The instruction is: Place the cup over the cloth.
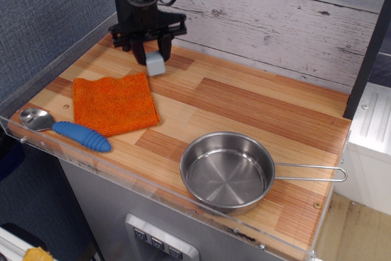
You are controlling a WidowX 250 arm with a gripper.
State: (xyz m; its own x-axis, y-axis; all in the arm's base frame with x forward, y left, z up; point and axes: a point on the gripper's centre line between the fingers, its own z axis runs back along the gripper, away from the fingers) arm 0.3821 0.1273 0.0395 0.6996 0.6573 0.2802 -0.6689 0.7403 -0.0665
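The small pale grey-blue cup (155,64) sits between the black fingers of my gripper (153,54) at the back left of the wooden table. The fingers are closed on its upper part, and its lower part shows below them. I cannot tell whether it rests on the wood or hangs just above it. The orange cloth (114,103) lies flat in front of and slightly left of the cup, with its far edge a short way from it. Nothing lies on the cloth.
A round steel pan (226,172) with a wire handle stands at the front right. A spoon with a blue handle (67,129) lies at the front left, touching the cloth's front edge. A clear rim (153,191) runs along the table's front edge, and a plank wall stands behind.
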